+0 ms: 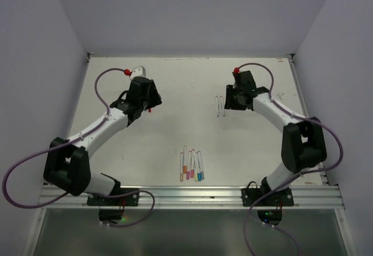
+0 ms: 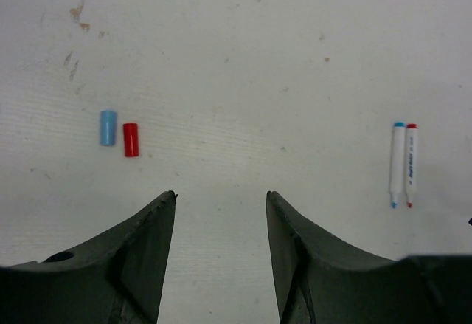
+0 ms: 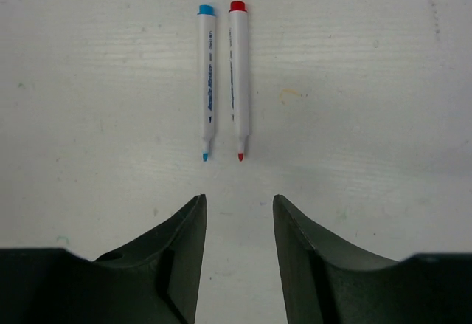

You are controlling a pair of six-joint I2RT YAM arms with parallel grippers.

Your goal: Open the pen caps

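Seven or so capped pens lie side by side in a bunch [image 1: 192, 165] on the table [image 1: 175, 133], and everything else is placed from it. Beyond the bunch and to its right lie the blue pen [image 3: 207, 80] and red pen [image 3: 237, 80], parallel and just apart with their tips bare. Beyond it to the left the blue cap [image 2: 108, 128] and red cap [image 2: 130, 139] sit loose, almost touching.

The right gripper [image 3: 238, 198] hangs just short of the two bare tips and the left gripper [image 2: 221, 195] near the caps. Both have their jaws about half parted and hold nothing.

So two pens look done, and the work left is in the bunch. To do it well, take a pen from the outer edge, since the others lie too close for a finger to slip between. Lift it clear, one gripper on the white barrel and the other on the cap alone, then pull straight along the pen's length — a sideways tug could bend or drop it. Which end carries each cap is too small to tell from above, so check first.
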